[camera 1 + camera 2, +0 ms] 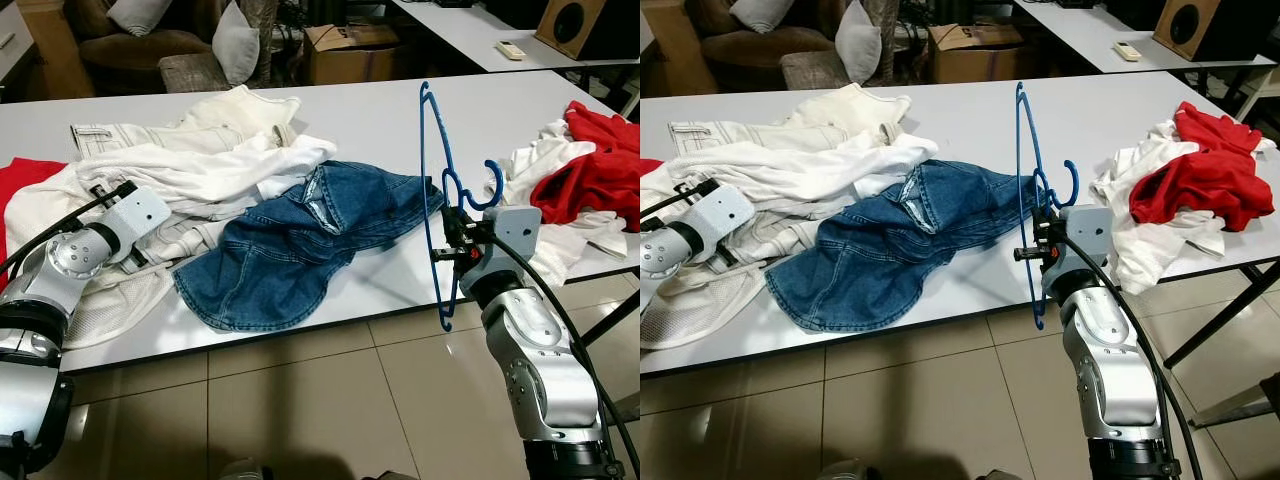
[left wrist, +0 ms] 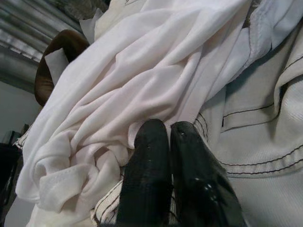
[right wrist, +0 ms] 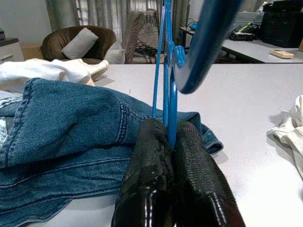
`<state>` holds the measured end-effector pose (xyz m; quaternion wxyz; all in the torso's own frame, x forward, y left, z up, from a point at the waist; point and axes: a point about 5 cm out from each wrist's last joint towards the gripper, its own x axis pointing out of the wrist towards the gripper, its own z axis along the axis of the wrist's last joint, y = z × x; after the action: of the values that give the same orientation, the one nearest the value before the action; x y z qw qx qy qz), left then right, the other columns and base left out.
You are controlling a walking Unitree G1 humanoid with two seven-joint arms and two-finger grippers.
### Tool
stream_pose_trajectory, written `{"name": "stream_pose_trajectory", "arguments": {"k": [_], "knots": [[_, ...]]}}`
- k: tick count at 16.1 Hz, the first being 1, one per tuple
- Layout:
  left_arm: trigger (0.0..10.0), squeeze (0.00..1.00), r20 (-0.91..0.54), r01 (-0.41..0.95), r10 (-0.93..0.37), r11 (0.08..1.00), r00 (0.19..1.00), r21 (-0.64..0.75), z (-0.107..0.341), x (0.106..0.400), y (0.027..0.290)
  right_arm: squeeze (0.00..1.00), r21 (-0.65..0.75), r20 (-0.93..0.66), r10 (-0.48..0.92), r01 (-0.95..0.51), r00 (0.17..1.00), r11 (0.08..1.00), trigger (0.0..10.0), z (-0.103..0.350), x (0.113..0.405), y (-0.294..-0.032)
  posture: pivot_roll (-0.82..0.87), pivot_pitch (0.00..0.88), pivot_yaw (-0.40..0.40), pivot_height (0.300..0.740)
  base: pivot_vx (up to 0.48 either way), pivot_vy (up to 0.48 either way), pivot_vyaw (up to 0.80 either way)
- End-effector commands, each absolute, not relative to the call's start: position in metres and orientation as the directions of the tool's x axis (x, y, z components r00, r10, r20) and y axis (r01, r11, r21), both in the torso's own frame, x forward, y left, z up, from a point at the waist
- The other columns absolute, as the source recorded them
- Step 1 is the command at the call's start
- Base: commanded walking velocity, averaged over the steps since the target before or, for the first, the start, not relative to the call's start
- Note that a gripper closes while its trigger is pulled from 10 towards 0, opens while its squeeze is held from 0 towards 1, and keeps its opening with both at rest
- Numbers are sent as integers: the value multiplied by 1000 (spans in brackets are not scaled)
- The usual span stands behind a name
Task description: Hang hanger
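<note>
right gripper (image 1: pixel 452 250) stood nearest, at the tabletop's (image 1: pixel 380 120) front edge, its jaws clamped on the blue hanger (image 1: pixel 436 190), which it held upright and on edge just beside the denim garment (image 1: pixel 300 240). left gripper (image 2: pixel 165 137) lay on the heap of white clothes (image 1: pixel 190 170) with its jaws pressed together. red and white clothes (image 1: pixel 590 180) lay at the tabletop's right end.
</note>
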<state>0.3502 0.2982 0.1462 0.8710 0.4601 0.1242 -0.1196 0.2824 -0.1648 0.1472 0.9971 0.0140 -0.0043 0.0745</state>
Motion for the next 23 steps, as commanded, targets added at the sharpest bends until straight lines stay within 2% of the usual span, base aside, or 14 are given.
{"name": "stream_pose_trajectory", "arguments": {"k": [1,5,6,7,8,9,20,21,22,23], "knots": [[0,0,-320,307,-73,542,945,782,152,353,301,0,26,28,151,-151,988,988,10000,152,284,-164,-87,0,24,740,0,0,0],[0,0,-322,321,-100,558,942,765,150,352,299,0,26,29,148,-149,989,988,10000,152,283,-164,-87,0,25,740,0,0,0],[7922,0,-316,330,-123,547,941,769,149,351,296,0,26,29,150,-150,988,988,10000,153,284,-164,-87,0,25,740,0,0,0],[10000,0,-315,333,-128,535,940,776,147,351,294,0,26,30,150,-151,988,988,10000,153,284,-164,-87,0,25,740,0,0,0],[10000,0,-312,333,-132,536,941,776,147,351,294,0,26,30,151,-151,988,988,10000,153,284,-164,-87,0,25,740,0,0,0],[10000,1000,-302,325,-134,536,944,779,147,350,294,0,27,30,150,-151,988,988,10000,153,284,-164,-87,0,25,740,0,0,0],[10000,1000,-367,355,-73,479,927,803,141,348,300,0,30,30,151,-152,988,988,10000,153,284,-164,-90,0,25,740,0,0,0],[10000,816,-369,357,-71,478,927,802,141,349,300,0,29,30,150,-151,988,988,10000,153,284,-164,-90,0,25,740,0,0,0],[10000,816,-370,356,-70,479,927,803,141,349,301,0,29,30,150,-151,988,988,10000,153,284,-164,-91,0,26,740,0,0,0],[3412,125,-369,352,-62,481,927,803,142,349,301,0,29,30,149,-150,988,988,10000,153,284,-164,-92,0,26,740,0,0,0]]}}
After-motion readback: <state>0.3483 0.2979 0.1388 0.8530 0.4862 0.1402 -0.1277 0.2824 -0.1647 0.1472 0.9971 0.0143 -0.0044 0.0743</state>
